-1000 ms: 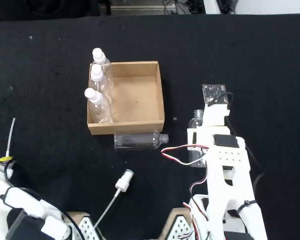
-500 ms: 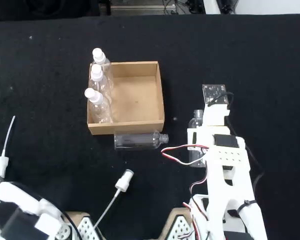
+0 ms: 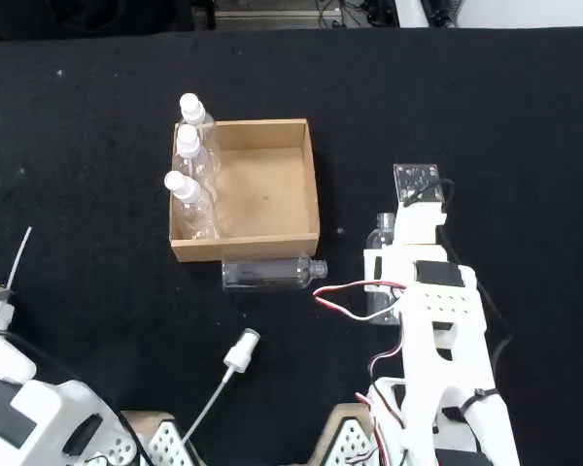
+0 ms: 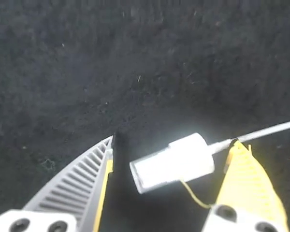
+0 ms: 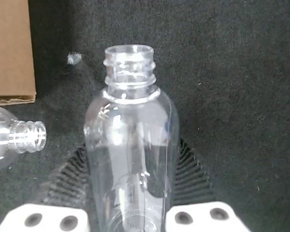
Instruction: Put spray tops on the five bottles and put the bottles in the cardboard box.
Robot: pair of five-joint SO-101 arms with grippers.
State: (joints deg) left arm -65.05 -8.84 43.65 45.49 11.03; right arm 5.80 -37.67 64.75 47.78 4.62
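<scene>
The left gripper (image 4: pixel 173 143) sits at about 8 o'clock on the black table (image 3: pixel 486 116), close to the edge. Its jaws are wide open around a spray top (image 4: pixel 171 163), not holding it. The white head lies crosswise between them, and the thin dip tube runs out past the yellow finger toward 12 o'clock in the high view.

The cardboard box (image 3: pixel 245 249) stands a little toward 10 o'clock from the table's middle. Three bottles with spray tops fitted stand upright in a row along its 9 o'clock wall: the rear bottle (image 3: pixel 196 121) in the far corner, the middle bottle (image 3: pixel 192 155) beside it, and the front bottle (image 3: pixel 189 204) nearest the 6 o'clock wall.

Just outside that wall the lying bottle (image 3: pixel 270 273) rests on its side along the box. It has no top and its open neck points to 3 o'clock. Farther toward 6 o'clock, apart from it, the loose spray top (image 3: pixel 241 351) lies on the cloth with its tube trailing toward 7 o'clock.

At about 4 o'clock from the box, the right gripper (image 5: pixel 132 154) is closed on another lying bottle (image 5: pixel 129 96), with one jaw pressed against each side of the clear body. Its threaded neck is open and bare, and it lies well apart from the box.
</scene>
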